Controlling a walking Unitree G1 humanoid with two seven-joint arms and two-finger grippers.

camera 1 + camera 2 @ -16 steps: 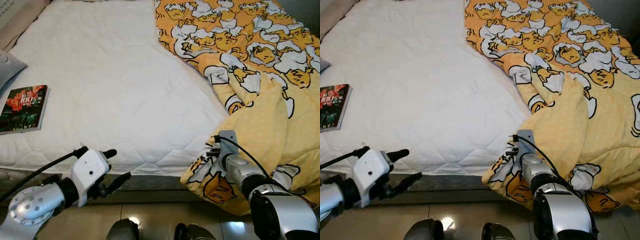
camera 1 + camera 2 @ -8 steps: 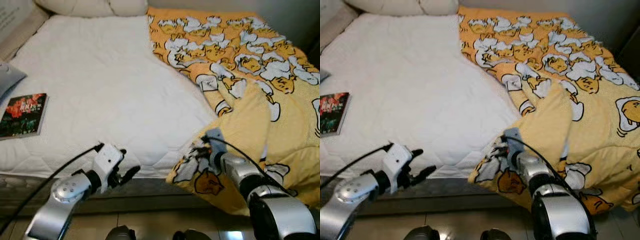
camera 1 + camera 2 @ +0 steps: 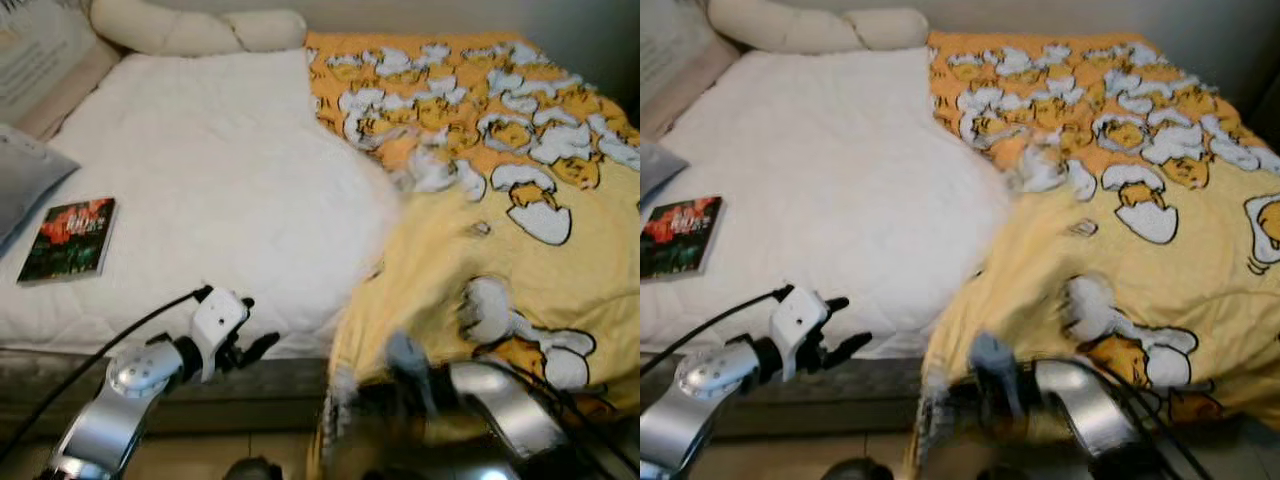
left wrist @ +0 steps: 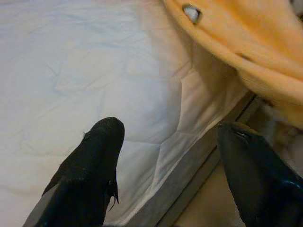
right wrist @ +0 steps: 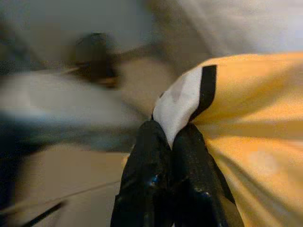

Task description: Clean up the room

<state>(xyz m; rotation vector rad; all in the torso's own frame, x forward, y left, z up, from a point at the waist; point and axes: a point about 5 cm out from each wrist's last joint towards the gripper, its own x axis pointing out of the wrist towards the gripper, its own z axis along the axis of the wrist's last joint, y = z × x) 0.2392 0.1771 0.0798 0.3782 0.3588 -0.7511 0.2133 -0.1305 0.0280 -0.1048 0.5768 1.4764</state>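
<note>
A yellow blanket (image 3: 500, 230) printed with egg figures covers the right half of the bed and hangs over its near edge. My right gripper (image 3: 340, 398), blurred, is low at the foot of the bed, shut on the blanket's edge (image 5: 182, 101). A dark book (image 3: 68, 240) lies on the white mattress (image 3: 220, 180) at the left. My left gripper (image 3: 258, 322) hovers open at the mattress's near edge (image 4: 189, 156), holding nothing, with the blanket (image 4: 236, 42) just beyond it.
A cream bolster pillow (image 3: 190, 28) lies along the head of the bed. A grey pillow (image 3: 25, 190) sits at the far left beside the book. The dark bed base (image 3: 270, 385) and beige floor (image 3: 200, 460) are below.
The right gripper has pulled the blanket's edge toward me and to the left; the folded flap has opened out flat. The left gripper has barely moved. The camera has tilted up.
</note>
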